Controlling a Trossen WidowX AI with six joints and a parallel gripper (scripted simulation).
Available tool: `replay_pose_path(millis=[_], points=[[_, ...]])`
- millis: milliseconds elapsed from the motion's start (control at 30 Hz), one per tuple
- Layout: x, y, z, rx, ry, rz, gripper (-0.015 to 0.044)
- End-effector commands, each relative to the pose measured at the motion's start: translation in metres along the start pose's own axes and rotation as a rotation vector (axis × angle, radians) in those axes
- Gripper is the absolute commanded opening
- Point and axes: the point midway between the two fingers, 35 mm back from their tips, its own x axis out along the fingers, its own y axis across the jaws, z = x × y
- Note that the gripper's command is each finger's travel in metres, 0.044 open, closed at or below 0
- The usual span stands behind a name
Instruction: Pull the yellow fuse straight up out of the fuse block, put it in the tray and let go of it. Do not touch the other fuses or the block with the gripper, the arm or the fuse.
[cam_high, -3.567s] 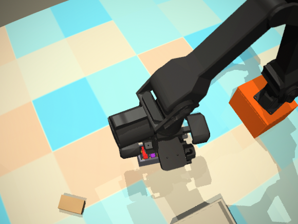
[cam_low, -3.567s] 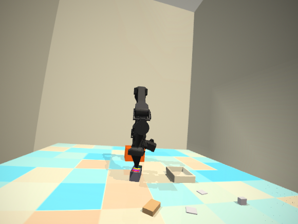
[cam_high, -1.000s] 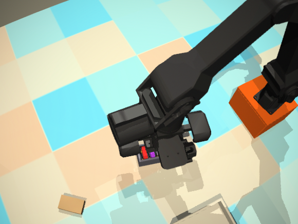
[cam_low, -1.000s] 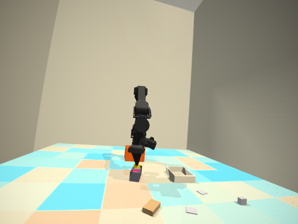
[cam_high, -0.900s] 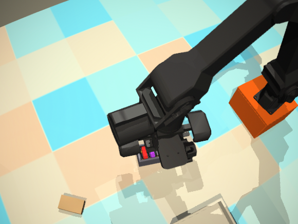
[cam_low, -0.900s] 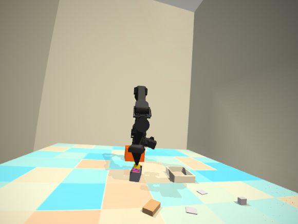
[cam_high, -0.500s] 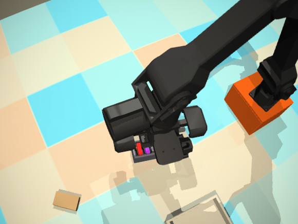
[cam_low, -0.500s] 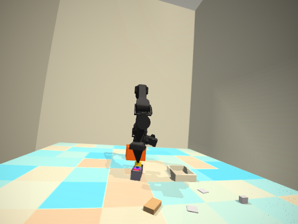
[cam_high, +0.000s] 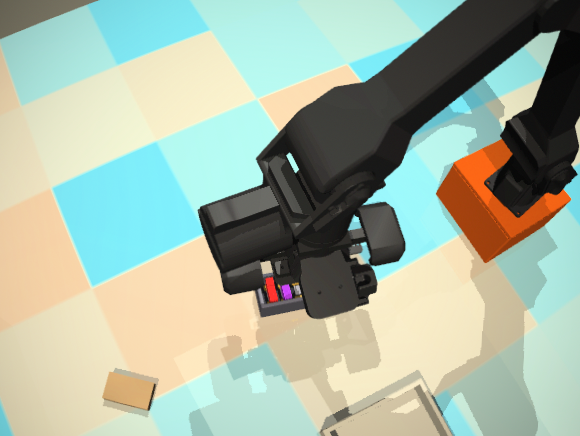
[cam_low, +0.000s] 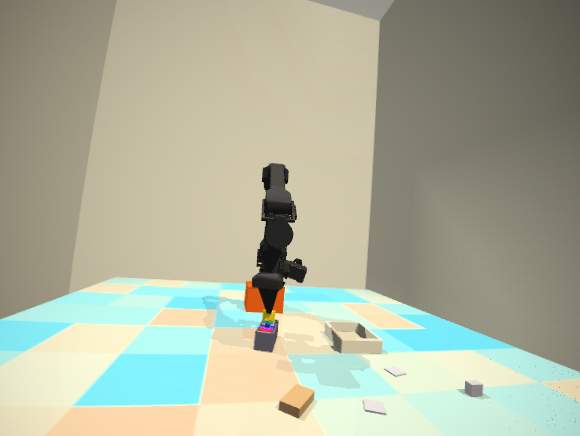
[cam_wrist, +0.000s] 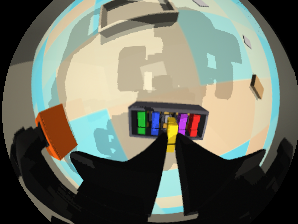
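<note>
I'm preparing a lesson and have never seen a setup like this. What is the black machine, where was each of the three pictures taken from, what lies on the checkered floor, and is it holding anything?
The black machine is a jointed robot arm bolted to an orange base. One picture looks straight down, one looks from across the room, and the round one comes from a camera at the arm's wrist. Its gripper, a two-fingered clamp, is shut on a yellow fuse, lifted just above a dark fuse block that holds green, blue, purple and red fuses. Nearby stand a beige tray, a tan block, a small grey cube and two flat grey tiles.
</note>
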Motion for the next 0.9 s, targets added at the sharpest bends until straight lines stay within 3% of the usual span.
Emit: replay_pose_path(millis=[0,700,867], points=[[-0.003,0.000,0.000,0.000,0.003,-0.001,0.0000],[-0.026,0.000,0.001,0.000,0.003,-0.001,0.0000],[-0.027,-0.001,0.025,0.000,0.000,-0.002,0.0000]])
